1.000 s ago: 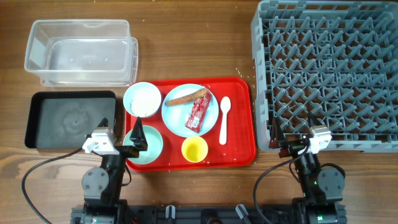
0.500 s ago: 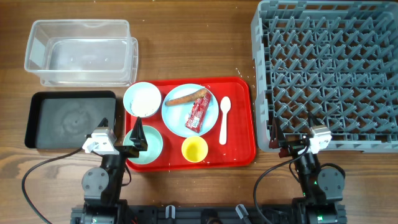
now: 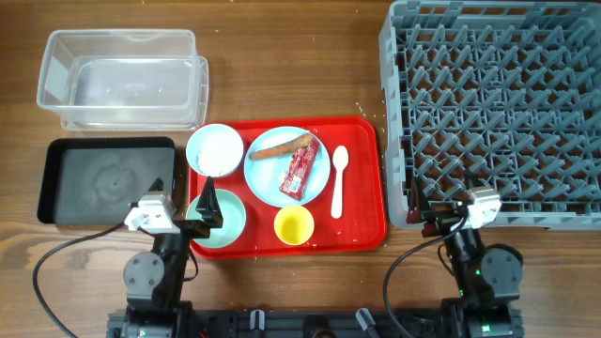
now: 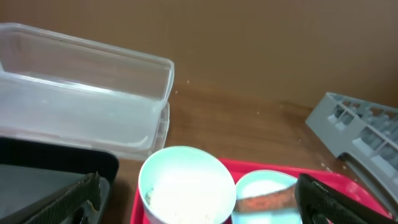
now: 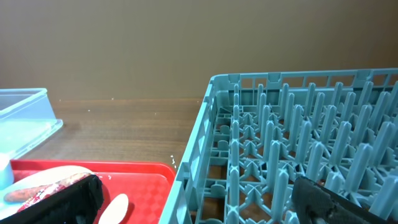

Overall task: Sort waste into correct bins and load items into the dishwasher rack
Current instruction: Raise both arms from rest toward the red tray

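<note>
guessing the left gripper, jaws apart near the counter's front edge, goes first: the red wrapper sits on the blue plate back-right of it, long axis roughly front-to-back, farther from the right gripper.

Overhead looks down; wrist cams low, fwd-facing.

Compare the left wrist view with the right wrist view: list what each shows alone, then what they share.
Left wrist only: the heap of rice and the black tray. Right wrist only: the white spoon and rows of upright pegs. Both: the red tray, the clear tub and the grey rack.
</note>
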`<state>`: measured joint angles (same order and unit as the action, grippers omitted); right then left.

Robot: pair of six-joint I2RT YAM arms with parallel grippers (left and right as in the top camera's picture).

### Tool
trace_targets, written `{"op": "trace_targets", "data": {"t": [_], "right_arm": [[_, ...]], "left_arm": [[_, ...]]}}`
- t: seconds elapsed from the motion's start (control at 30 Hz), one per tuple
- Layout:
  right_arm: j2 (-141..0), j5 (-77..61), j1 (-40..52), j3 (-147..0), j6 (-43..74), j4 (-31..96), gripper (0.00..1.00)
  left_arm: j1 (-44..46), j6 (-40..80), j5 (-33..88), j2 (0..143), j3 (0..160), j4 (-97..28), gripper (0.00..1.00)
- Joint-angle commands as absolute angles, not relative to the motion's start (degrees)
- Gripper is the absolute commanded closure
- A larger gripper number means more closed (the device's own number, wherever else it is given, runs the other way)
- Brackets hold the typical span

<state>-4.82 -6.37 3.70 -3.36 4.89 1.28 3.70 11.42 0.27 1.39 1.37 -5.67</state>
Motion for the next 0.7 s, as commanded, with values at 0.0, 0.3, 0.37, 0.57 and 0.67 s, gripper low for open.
{"op": "trace_targets", "data": {"t": [0.0,0.3,0.37,0.57,0.67], "right_arm": [[-10.28,-7.4,3.79,-10.24,4.67,1.93,0.0],[-36.73,-9.02,3.79,-38.22,4.49,25.96,0.0],[-42.06,-8.99,3.79,-43.79,4.51,32.51,0.0],[-57.34,-9.45,3.79,-57.32,4.62,48.31,0.0],[-59.16,-9.41,3.77,-57.43,4.6,49.78,0.0]], "left_arm": [[3.53,11.11,0.08,5.48,6.85,-9.08,0.0],[3.53,11.14,3.51,34.44,36.6,-26.76,0.0],[3.53,11.11,5.17,40.62,44.42,-34.92,0.0],[3.53,11.14,6.17,50.72,55.09,-55.66,0.0],[3.53,11.14,6.22,51.96,55.09,-58.26,0.0]]}}
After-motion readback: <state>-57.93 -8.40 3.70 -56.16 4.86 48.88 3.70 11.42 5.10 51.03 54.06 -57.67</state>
